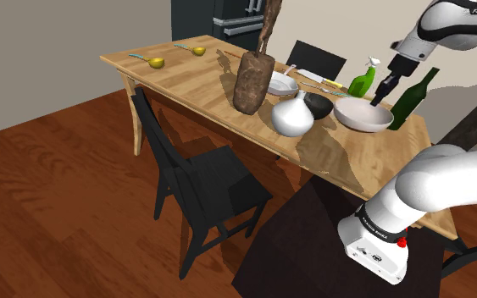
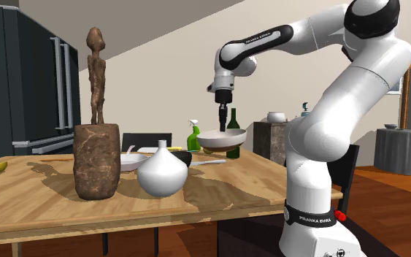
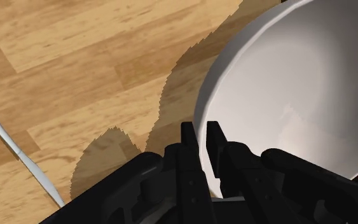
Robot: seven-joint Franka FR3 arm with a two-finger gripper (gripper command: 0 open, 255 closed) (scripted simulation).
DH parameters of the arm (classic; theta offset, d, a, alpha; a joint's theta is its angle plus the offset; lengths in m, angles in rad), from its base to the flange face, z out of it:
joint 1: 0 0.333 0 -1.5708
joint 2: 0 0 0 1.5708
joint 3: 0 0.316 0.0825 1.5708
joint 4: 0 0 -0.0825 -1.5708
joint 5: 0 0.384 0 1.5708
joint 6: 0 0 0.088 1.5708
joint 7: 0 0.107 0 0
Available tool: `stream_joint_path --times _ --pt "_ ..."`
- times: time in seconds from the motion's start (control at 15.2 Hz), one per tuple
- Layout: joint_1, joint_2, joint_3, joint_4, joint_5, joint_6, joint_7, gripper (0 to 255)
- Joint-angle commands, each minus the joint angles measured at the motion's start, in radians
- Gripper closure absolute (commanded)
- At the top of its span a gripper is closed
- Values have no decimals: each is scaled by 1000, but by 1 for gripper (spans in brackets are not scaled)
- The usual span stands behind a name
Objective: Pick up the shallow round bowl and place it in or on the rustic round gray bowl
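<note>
Shoulder view, upper left: a light wooden plank table [image 1: 185, 76] slants toward the lower right, with a black wooden chair [image 1: 202, 182] drawn up just beside its near edge.
Left of centre: a tall rough brown cylindrical vase [image 1: 253, 80] and a white bulbous narrow-necked vase [image 1: 292, 114] stand close together.
Centre: the dark, nearly black round bowl [image 1: 317, 103] sits mouth up behind the white vase, ready to receive.
Right of centre: the shallow round white bowl [image 1: 363, 116] is just beside the dark bowl, mouth up.
Gripper: the all-black two-finger gripper [image 1: 379, 100] points down at the white bowl's far rim. In the wrist view its fingers [image 3: 188, 146] pinch the thin rim, one inside and one outside, probably because the bowl is too wide to span.
Height: in the second exterior view the white bowl seems to hang clear of the table, roughly level.
Upper right: a green spray bottle [image 1: 363, 82] and a dark green glass bottle [image 1: 414, 95] stand near; moving leftward avoids them.
</note>
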State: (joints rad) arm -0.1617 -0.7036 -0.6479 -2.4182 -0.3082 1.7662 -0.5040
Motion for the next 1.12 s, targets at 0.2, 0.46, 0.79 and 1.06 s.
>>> stream_joint_path --times 0.2,0.46,0.79,1.06 --pt "68 127 -40 127 48 4 -23 255" --pt "152 306 -117 282 129 21 -77 255" --pt "233 570 -233 505 298 5 -193 255" --pt "209 830 -293 720 499 -61 -318 255"
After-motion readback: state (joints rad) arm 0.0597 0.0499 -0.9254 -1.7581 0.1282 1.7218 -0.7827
